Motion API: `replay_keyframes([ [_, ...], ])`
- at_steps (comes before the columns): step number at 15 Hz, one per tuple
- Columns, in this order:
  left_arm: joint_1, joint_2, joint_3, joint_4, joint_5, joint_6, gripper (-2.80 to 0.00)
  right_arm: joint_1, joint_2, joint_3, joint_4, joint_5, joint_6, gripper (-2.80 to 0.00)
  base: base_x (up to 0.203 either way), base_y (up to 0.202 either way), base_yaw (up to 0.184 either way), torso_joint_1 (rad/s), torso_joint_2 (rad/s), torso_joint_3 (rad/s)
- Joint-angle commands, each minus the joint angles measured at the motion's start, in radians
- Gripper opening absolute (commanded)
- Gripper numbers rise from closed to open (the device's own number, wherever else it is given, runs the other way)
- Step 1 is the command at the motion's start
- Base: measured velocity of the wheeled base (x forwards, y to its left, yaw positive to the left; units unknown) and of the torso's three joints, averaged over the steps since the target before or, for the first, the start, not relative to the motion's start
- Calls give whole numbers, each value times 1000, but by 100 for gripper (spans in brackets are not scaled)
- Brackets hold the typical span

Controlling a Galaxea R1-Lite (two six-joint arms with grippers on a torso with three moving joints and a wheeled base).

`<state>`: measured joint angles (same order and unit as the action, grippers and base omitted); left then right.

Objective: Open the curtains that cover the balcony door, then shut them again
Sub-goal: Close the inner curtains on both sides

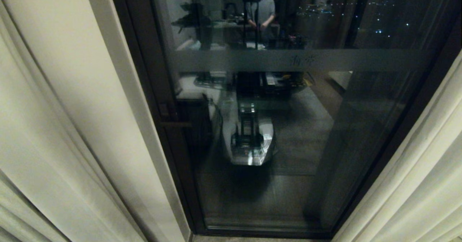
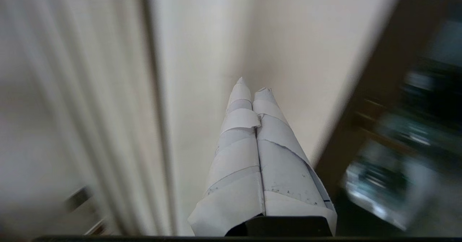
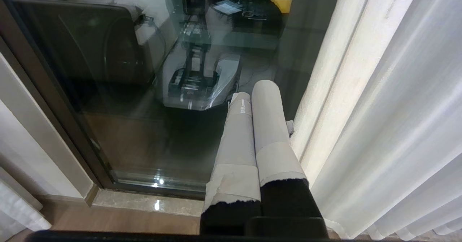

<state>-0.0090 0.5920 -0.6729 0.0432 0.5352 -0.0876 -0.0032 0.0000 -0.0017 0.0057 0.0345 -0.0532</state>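
While your head camera looks down at the door (image 1: 274, 126), you see its dark frame and glass uncovered, with a frosted band (image 1: 288, 59) running across it. Both curtains are drawn aside: the left curtain (image 1: 54, 126) hangs at the left edge of the door and the right curtain (image 1: 422, 169) at the right edge, each falling in long cream pleats. Neither arm shows in the head view.

Your left gripper (image 2: 251, 85) has its taped fingers (image 2: 234, 151) pressed together with nothing between them. It points at a pale surface beside the left curtain (image 2: 72, 90), with the dark door frame (image 2: 364, 119) to its other side; you cannot tell from that blurred view whether the tips touch anything.

Your right gripper (image 3: 252, 90) is likewise clenched on nothing, its wrapped fingers (image 3: 269, 126) side by side. It sits low, just beside the inner edge of the right curtain (image 3: 389, 108), pointing at the glass (image 3: 144, 108) above the sill (image 3: 144, 202).

Reflected in the glass you can see the robot's base (image 1: 249, 144) and, further back, a person (image 1: 261, 11) standing in a grey top.
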Motion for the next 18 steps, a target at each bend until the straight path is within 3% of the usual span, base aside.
replay_keyframes([
  [1, 12, 159, -57, 0, 114, -14, -280, 0, 0, 0, 0, 1, 0, -280, 0, 0, 0, 0, 0, 0],
  [6, 136, 259, -100, 0, 120, -38, -280, 0, 0, 0, 0, 1, 0, -280, 0, 0, 0, 0, 0, 0],
  [7, 152, 274, -104, 0, 118, -38, 0, 0, 1, 0, 0, 1, 0, -280, 0, 0, 0, 0, 0, 0],
  [12, 228, 363, -119, -22, 36, -40, 0, 0, 0, 0, 0, 1, 0, -280, 0, 0, 0, 0, 0, 0],
  [18, 388, 574, -148, -231, -116, -38, 0, 0, 0, 0, 0, 1, 0, -280, 0, 0, 0, 0, 0, 0],
])
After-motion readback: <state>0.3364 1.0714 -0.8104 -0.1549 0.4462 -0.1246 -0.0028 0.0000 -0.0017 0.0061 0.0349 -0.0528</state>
